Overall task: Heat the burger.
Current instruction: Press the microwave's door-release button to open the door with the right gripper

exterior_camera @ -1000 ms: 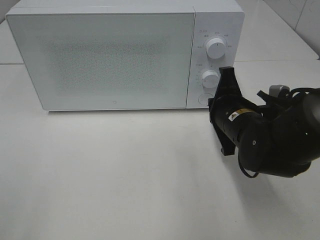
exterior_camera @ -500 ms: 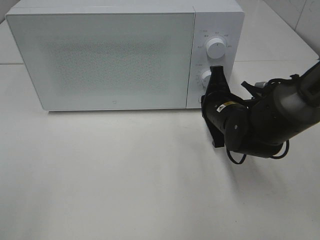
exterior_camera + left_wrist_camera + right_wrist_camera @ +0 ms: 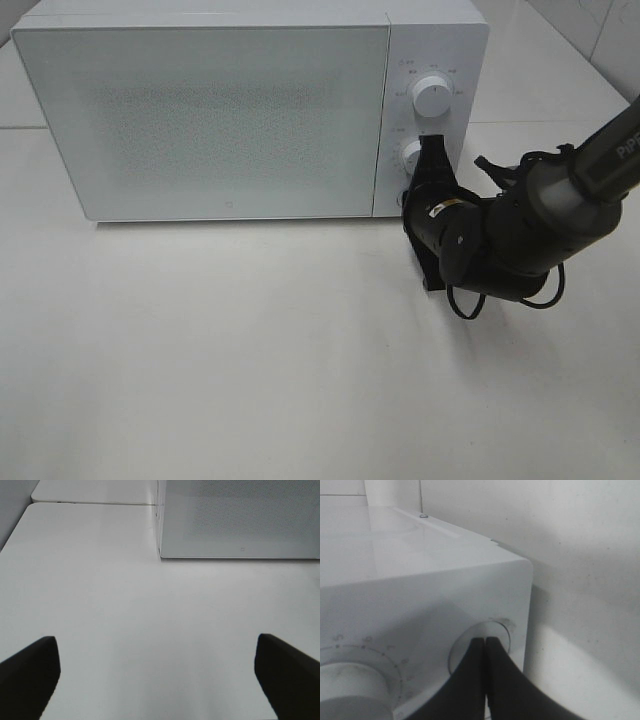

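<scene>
Right gripper (image 3: 485, 647), tips pressed together, had closed in onto the microwave's (image 3: 200, 110) round lower button (image 3: 501, 630). Door probably opens next. Left gripper (image 3: 157, 675) hung spread, empty.

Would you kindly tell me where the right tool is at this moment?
The right tool is on the right of the exterior high view, against the microwave's control panel; its shut tips meet the round button below the lower knob.
</scene>
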You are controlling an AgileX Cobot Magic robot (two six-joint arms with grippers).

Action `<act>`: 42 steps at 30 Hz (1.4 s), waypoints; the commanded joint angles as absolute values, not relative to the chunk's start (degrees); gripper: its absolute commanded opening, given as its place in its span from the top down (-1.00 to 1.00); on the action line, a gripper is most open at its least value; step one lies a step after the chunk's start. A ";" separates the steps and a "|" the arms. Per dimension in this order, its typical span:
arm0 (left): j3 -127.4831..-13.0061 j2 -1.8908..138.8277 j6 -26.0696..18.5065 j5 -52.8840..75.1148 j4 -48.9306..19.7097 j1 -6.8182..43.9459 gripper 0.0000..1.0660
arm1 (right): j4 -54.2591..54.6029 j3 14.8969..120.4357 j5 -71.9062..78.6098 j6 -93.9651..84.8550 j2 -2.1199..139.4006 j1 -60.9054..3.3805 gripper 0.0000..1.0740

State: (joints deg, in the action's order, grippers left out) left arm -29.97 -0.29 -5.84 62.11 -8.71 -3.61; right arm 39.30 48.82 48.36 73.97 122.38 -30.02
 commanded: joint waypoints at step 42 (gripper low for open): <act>-29.79 -1.26 -5.44 61.65 -8.77 -3.38 -0.83 | 42.74 62.17 62.97 65.15 123.42 -28.76 1.00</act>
State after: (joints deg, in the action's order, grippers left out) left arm -29.97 -0.29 -5.84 62.11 -8.71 -3.61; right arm 50.71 56.04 46.98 65.72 124.79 -31.11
